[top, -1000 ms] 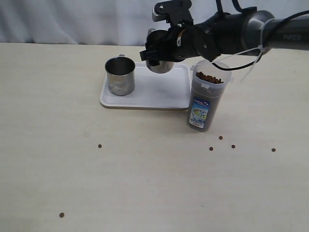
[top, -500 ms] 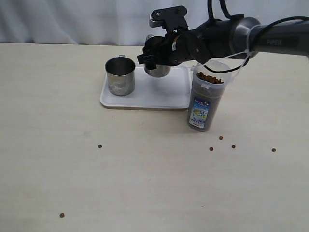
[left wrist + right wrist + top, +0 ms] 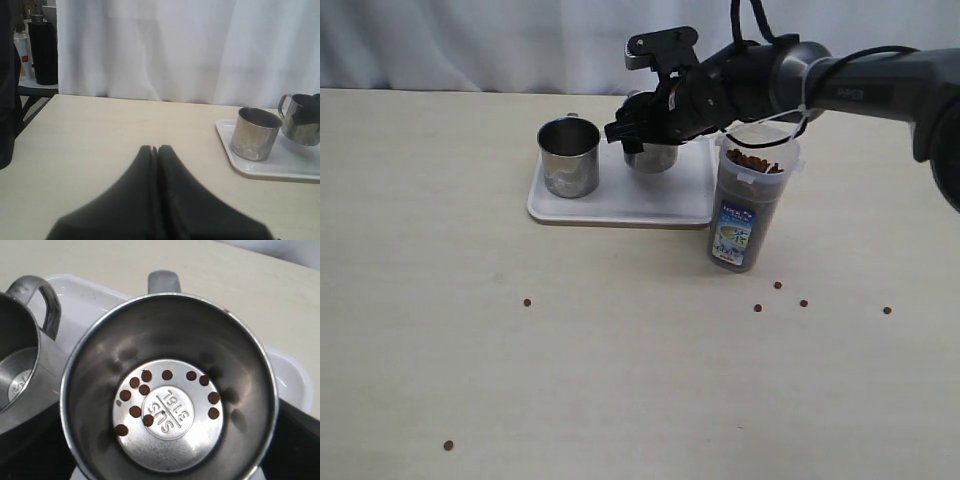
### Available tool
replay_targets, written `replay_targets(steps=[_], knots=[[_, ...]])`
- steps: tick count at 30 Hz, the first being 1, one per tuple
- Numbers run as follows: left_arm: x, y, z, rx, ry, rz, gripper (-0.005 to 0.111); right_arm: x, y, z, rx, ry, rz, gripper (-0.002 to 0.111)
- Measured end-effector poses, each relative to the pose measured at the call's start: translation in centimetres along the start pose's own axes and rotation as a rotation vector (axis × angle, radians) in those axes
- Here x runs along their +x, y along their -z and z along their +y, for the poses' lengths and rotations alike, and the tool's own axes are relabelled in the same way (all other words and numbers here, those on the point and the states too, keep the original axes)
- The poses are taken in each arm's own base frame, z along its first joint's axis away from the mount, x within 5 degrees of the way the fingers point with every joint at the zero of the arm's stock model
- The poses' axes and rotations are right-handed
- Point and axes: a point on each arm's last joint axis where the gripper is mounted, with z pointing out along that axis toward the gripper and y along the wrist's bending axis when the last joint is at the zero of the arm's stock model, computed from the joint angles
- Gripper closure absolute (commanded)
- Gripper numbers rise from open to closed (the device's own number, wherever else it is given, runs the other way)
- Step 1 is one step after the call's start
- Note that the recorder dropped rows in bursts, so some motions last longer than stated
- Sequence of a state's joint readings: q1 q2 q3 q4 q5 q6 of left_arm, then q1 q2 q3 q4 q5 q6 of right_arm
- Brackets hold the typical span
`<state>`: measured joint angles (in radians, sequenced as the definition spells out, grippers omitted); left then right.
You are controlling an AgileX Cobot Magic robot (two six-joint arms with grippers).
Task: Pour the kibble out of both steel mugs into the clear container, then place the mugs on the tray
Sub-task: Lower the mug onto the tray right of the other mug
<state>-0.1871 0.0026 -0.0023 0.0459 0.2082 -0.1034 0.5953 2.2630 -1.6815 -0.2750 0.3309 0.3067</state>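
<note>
One steel mug (image 3: 569, 158) stands upright on the left of the white tray (image 3: 650, 200). My right gripper (image 3: 645, 135) is shut on the second steel mug (image 3: 653, 157), upright at the tray's back edge; whether it touches the tray I cannot tell. In the right wrist view this mug (image 3: 170, 335) has several kibble pellets (image 3: 145, 389) on its bottom, and dark fingers (image 3: 297, 440) flank it. The clear container (image 3: 748, 205), holding kibble (image 3: 752, 160) up near its rim, stands at the tray's right corner. My left gripper (image 3: 155, 148) is shut and empty, well away from the tray (image 3: 280, 167).
Loose kibble lies on the table: one pellet (image 3: 527, 301) ahead of the tray, one (image 3: 448, 444) near the front left, and several (image 3: 777, 285) right of the container. A white curtain hangs behind the table.
The right gripper has carried its mug down and back toward the tray's far edge, bringing it upright. The left gripper, the other mug and the container have not moved.
</note>
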Motion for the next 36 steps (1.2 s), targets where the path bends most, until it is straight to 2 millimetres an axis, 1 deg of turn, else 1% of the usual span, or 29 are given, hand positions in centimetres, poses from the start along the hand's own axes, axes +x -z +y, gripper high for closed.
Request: replay_targets(steps=[8,21,24,27,28,31,36], knots=[[0.0,0.0,0.0,0.0,0.0,0.0,0.107,0.61,-0.65,0.02,0.002,0.002,0.022,0.104],[0.0,0.0,0.0,0.0,0.0,0.0,0.107,0.85,-0.65,-0.01,0.005,-0.013,0.048,0.103],[0.0,0.0,0.0,0.0,0.0,0.0,0.107,0.92,-0.64,-0.03,0.008,-0.013,0.056,0.093],[0.0,0.0,0.0,0.0,0.0,0.0,0.107,0.95,-0.64,-0.04,0.009,-0.013,0.059,0.079],[0.0,0.0,0.0,0.0,0.0,0.0,0.107,0.95,-0.64,-0.04,0.009,-0.013,0.059,0.073],[0.0,0.0,0.0,0.0,0.0,0.0,0.107,0.97,-0.64,-0.04,0.009,-0.013,0.061,0.061],[0.0,0.0,0.0,0.0,0.0,0.0,0.107,0.97,-0.64,-0.04,0.009,-0.013,0.061,0.049]])
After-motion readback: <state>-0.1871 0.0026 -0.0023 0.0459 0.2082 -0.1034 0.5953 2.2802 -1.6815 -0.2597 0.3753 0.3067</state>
